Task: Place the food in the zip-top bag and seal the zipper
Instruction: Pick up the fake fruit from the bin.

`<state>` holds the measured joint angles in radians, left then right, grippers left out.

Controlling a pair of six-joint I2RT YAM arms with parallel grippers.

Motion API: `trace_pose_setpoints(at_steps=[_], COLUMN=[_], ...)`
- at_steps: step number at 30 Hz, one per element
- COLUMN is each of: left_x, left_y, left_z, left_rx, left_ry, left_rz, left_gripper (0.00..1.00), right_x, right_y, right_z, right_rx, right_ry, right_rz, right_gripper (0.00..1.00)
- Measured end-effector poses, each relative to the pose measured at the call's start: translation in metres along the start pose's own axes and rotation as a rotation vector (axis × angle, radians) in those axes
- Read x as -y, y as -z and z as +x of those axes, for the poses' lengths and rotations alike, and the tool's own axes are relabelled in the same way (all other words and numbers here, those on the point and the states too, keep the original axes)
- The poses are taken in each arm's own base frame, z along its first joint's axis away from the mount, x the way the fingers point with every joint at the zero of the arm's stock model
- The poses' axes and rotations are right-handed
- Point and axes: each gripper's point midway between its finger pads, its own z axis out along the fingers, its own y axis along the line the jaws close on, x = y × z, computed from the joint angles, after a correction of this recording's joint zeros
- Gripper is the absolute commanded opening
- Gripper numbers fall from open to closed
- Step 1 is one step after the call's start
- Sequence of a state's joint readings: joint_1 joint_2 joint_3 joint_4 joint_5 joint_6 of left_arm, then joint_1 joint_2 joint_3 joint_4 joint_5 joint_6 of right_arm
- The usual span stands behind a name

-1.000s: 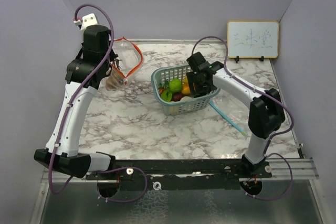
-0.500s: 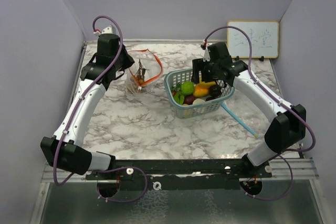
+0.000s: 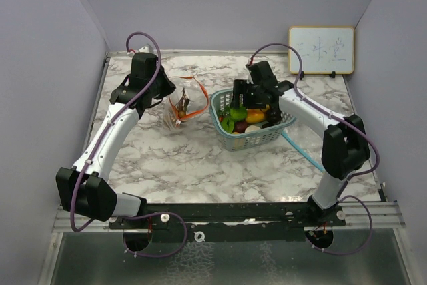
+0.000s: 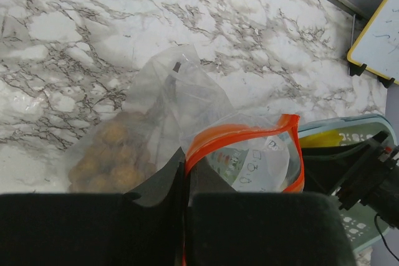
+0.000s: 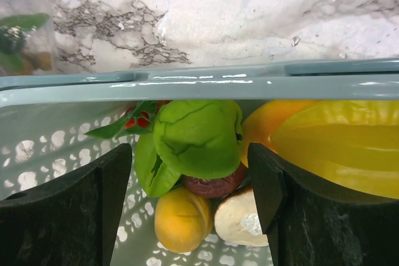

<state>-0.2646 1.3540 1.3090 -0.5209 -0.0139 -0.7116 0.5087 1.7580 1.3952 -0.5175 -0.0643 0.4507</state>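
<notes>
The clear zip-top bag (image 3: pixel 180 108) with an orange zipper rim (image 4: pixel 249 134) hangs from my left gripper (image 4: pixel 185 182), which is shut on the rim. A brown grape bunch (image 4: pixel 106 163) lies inside the bag. My right gripper (image 5: pixel 190 154) is open and low inside the pale teal basket (image 3: pixel 257 137), its fingers on either side of the green bell pepper. Under the pepper lie a dark purple plum (image 5: pixel 215 186), an orange-yellow fruit (image 5: pixel 182 219) and a pale piece (image 5: pixel 240 221). A yellow banana-like piece (image 5: pixel 343 144) and an orange mango (image 5: pixel 265 126) sit to the right.
A whiteboard (image 3: pixel 321 50) stands at the back right wall. A teal stick (image 3: pixel 301 153) lies on the marble table right of the basket. The basket rim (image 5: pixel 199 85) runs across just beyond my right fingers. Purple walls close in both sides.
My left gripper has carried the bag right, close to the basket's left side. The basket has shifted a little to the right. My right gripper has moved over the green bell pepper.
</notes>
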Motion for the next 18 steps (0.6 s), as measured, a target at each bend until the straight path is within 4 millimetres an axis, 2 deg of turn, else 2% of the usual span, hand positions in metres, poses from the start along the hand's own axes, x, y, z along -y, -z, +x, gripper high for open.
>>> trace_pose_setpoints(at_steps=[6, 8, 10, 12, 14, 18], left_x=[0.006, 0.007, 0.007, 0.007, 0.007, 0.008], left_y=[0.0, 0.0, 0.0, 0.0, 0.0, 0.0], left_z=[0.002, 0.002, 0.002, 0.002, 0.003, 0.005], left_rx=[-0.002, -0.002, -0.002, -0.002, -0.003, -0.007], left_ry=[-0.001, -0.002, -0.002, -0.002, -0.003, -0.006], left_rz=[0.018, 0.02, 0.02, 0.021, 0.022, 0.023], left_gripper=[0.0, 0.0, 0.0, 0.0, 0.0, 0.0], right_x=[-0.002, -0.003, -0.001, 0.002, 0.006, 0.013], right_y=[-0.017, -0.022, -0.028, -0.032, -0.033, -0.028], right_z=[0.025, 0.033, 0.042, 0.047, 0.051, 0.046], right_rx=[-0.056, -0.073, -0.092, -0.101, -0.101, -0.083], right_ry=[-0.016, -0.015, -0.015, -0.015, -0.012, 0.003], right_rz=[0.026, 0.034, 0.053, 0.071, 0.1, 0.138], right_gripper=[0.77, 0.74, 0.66, 0.5, 0.4, 0.37])
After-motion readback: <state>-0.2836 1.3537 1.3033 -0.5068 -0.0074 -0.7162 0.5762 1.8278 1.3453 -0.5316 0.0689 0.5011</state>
